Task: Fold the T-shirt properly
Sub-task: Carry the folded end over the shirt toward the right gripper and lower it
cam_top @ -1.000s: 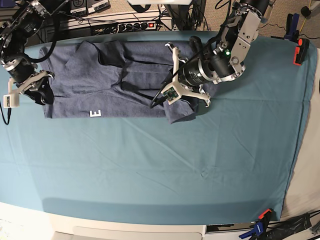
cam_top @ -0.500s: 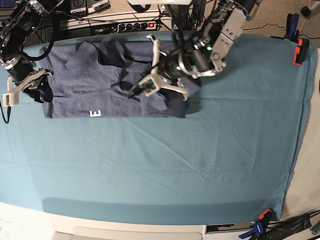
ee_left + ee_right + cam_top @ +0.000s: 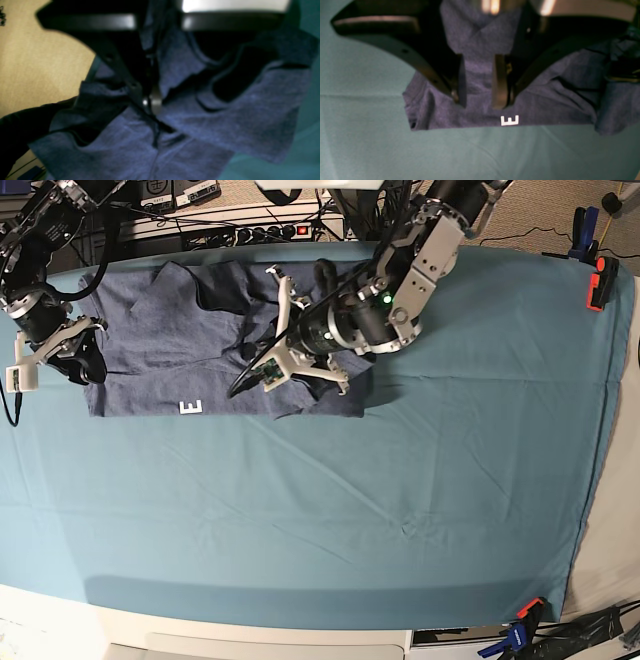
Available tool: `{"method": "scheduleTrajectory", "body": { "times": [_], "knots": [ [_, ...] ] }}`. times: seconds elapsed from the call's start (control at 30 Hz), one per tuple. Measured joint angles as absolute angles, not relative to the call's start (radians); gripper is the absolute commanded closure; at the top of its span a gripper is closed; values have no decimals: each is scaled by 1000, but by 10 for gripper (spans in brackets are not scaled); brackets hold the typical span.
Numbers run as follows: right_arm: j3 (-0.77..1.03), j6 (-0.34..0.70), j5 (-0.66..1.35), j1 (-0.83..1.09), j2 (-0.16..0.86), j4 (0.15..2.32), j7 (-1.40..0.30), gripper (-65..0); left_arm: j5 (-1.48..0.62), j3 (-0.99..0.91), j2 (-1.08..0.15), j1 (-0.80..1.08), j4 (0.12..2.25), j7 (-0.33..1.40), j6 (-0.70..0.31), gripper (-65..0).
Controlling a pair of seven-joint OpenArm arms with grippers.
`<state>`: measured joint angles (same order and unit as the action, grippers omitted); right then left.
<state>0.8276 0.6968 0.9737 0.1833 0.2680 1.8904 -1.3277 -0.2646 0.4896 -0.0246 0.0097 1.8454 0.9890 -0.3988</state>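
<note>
T-shirt point(image 3: 170, 345) folding goes best if the left gripper point(image 3: 150, 105), pinched shut on a fabric fold, lays it flat while the right gripper's point(image 3: 478, 100) half-parted jaws hover empty above the cloth.

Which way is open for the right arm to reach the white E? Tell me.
Probably straight down: the right tool hovers open over the T-shirt, with the white E bare just past its tips and nothing between.
</note>
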Motion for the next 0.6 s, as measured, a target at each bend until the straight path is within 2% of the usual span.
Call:
{"method": "scheduleTrajectory", "body": {
  "times": [0.6],
  "knots": [
    [828, 697, 976, 183, 268, 1890, -1328, -186, -266, 501, -8, -4, 1797, 970, -399, 0]
  ]
}}
